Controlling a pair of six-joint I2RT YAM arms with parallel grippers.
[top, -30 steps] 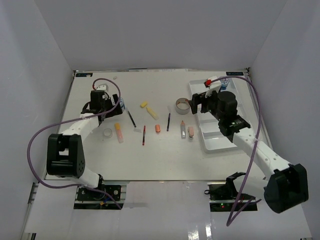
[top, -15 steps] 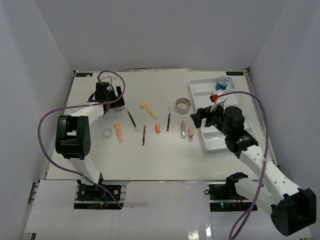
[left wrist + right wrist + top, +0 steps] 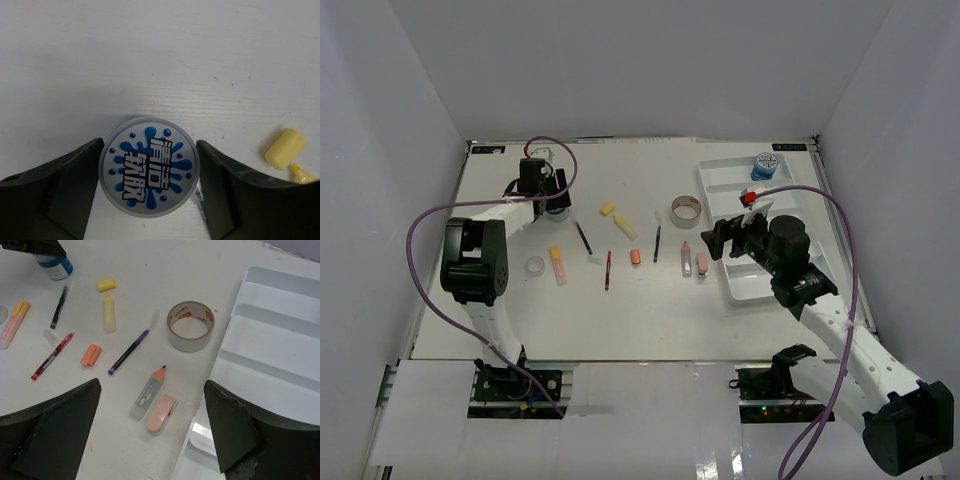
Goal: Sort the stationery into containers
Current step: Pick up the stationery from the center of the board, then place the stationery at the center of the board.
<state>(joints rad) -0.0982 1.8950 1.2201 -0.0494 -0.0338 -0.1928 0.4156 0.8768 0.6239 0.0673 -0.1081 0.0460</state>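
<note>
A round blue-white tub [image 3: 147, 167] stands on the table between the fingers of my left gripper [image 3: 150, 145]. The jaws are closing on it, with both fingers at its sides. In the top view my left gripper [image 3: 548, 198] covers most of this tub. A second tub [image 3: 763, 166] sits in the far end of the white divided tray [image 3: 750, 285]. My right gripper [image 3: 152, 385] is open and empty above an orange-tipped highlighter [image 3: 149, 392] and a pink cap [image 3: 161, 413], just left of the tray [image 3: 270, 340].
A grey tape roll [image 3: 685, 209] lies left of the tray and a clear roll [image 3: 534, 266] at the left. A black pen [image 3: 584, 237], red pen [image 3: 608, 270], purple pen [image 3: 657, 243], yellow pieces [image 3: 607, 210], orange cap [image 3: 636, 257] and a pink-orange marker [image 3: 558, 265] lie mid-table.
My left gripper has moved towards the back and now straddles the left tub. My right gripper has drawn back from the tray's far end, where the second tub now shows.
</note>
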